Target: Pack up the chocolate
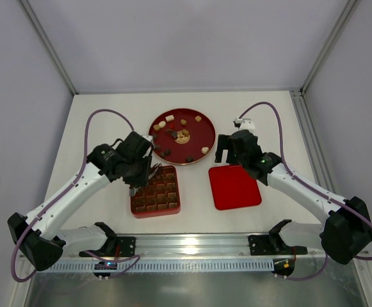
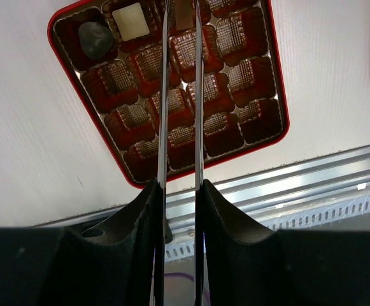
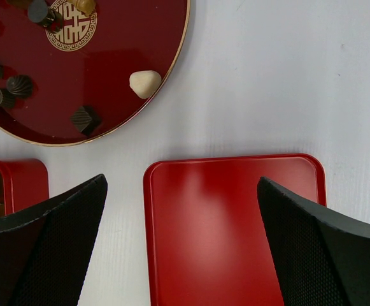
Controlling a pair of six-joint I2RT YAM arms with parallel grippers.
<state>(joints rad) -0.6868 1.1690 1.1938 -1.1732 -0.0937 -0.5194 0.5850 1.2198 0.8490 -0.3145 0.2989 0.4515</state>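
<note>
While most of the chocolate (image 1: 173,135) lies loose on the round red plate (image 1: 202,121) at the back of the bench (image 1: 275,128), a dark piece (image 2: 95,38) and a white piece (image 2: 130,21) sit side by side in two cells of the square tray (image 2: 248,76). The left end effector (image 1: 136,185) hangs over that tray, narrow, with a tan piece (image 2: 183,14) between its tips; I cannot tell if it is gripped. The right end effector (image 3: 181,185) is spread wide above the flat red lid (image 3: 229,236), near the tray, holding nothing
</note>
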